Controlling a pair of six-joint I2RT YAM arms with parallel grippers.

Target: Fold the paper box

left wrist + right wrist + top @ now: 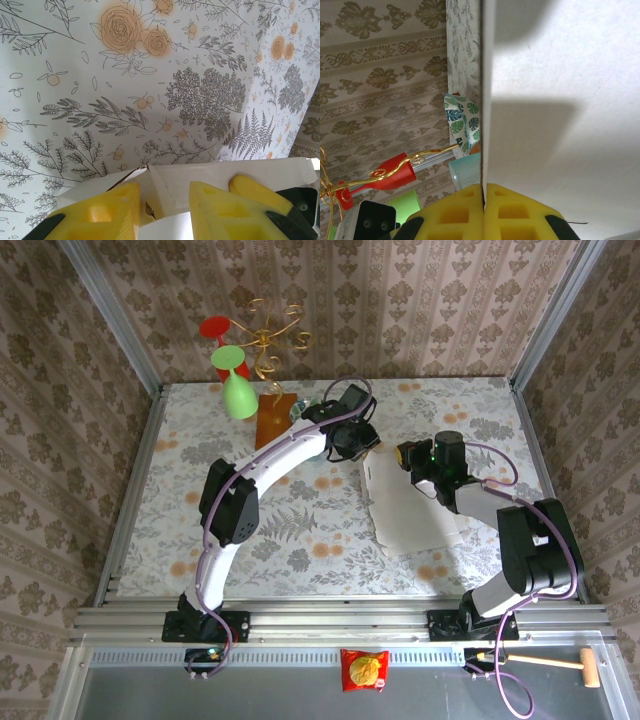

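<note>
The paper box (pixel 415 512) lies right of the middle of the table (pixel 180 510), with its far edge hidden under both grippers. There is one box, pale grey-white and thin, with a slit between two flaps. The right gripper (pixel 484 194) is clamped tight on its thin edge. The left gripper (pixel 165 212) stands part-way apart astride a flap, and I cannot tell whether it pinches. One teal cup (pixel 465 172) is half hidden behind the card.

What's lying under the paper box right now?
The floral table cover shows all around the paper box. The right gripper pinches one edge; anything beneath the sheet is covered.
</note>
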